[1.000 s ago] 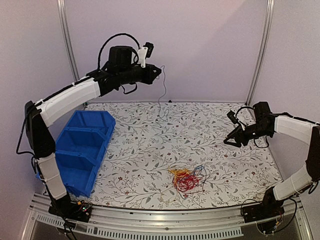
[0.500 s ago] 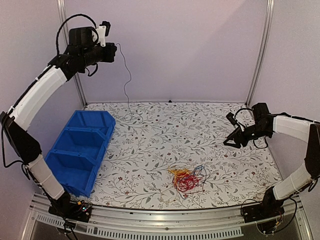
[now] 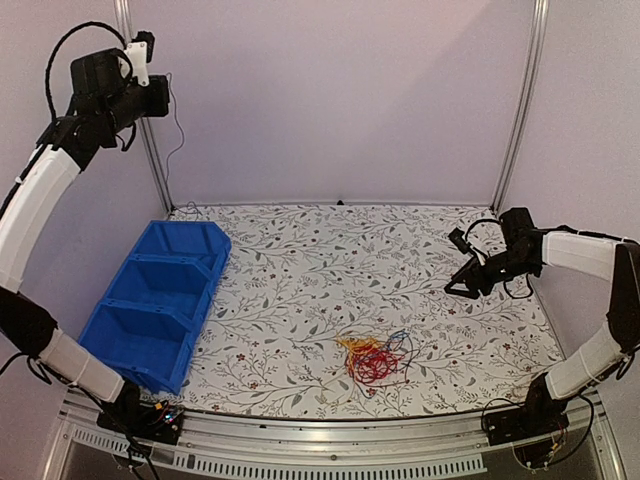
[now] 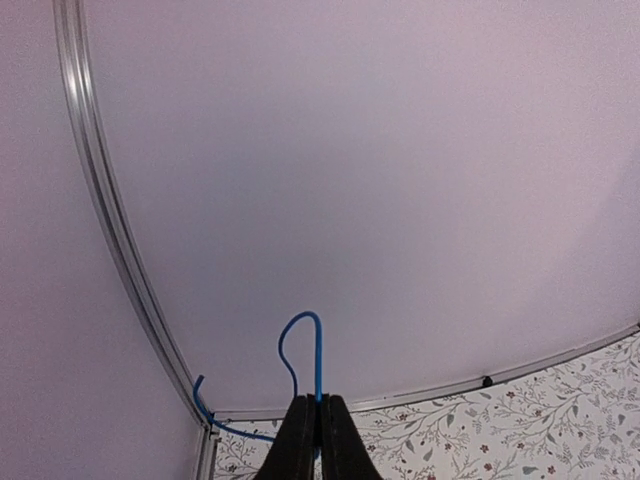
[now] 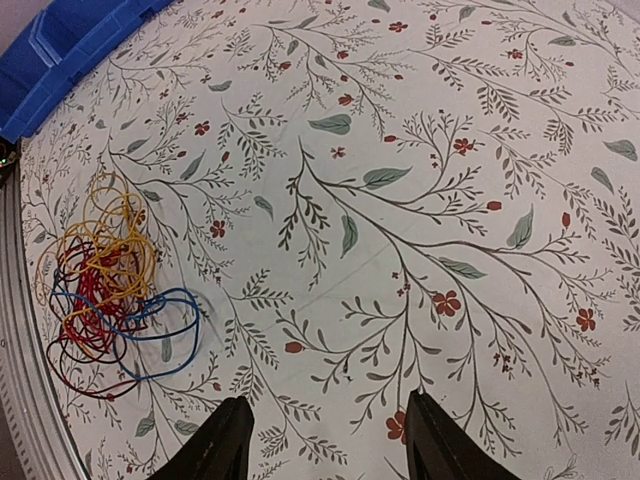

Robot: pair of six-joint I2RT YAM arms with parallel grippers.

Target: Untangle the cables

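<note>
Overhead, the left hand point(image 3: 158, 96) is hanging high in the back left corner of the cell, well above the desk point(image 3: 330, 250), just beside the metal post point(image 3: 150, 165). Its own camera is showing the two fingers point(image 4: 302, 440) pressed fully together, and they are pinching a single blue strand point(image 4: 319, 355). The strand is rising out of the closed tips, bending over in a narrow loop against the wall point(image 4: 400, 180), and another stretch of it is trailing low past the foot of the post. From above it is showing only as a thin dark line dropping from the hand toward the back left corner of the desk, beyond the far end of the blue bin point(image 3: 160, 300); where its lower end is lying I cannot tell.

The rest of the cables point(image 3: 375, 358) are lying in a small loose clump near the front edge of the desk, a little right of centre, well apart from both hands. Red, yellow and blue loops are overlapping there, with the yellow ones bunched toward the bin side and a blue loop spreading out on the other side point(image 5: 100, 280).

The right hand point(image 3: 458, 287) is hovering over the right side of the desk, its fingers point(image 5: 228, 445) standing apart and holding nothing, with bare flowered desk showing between them.
</note>
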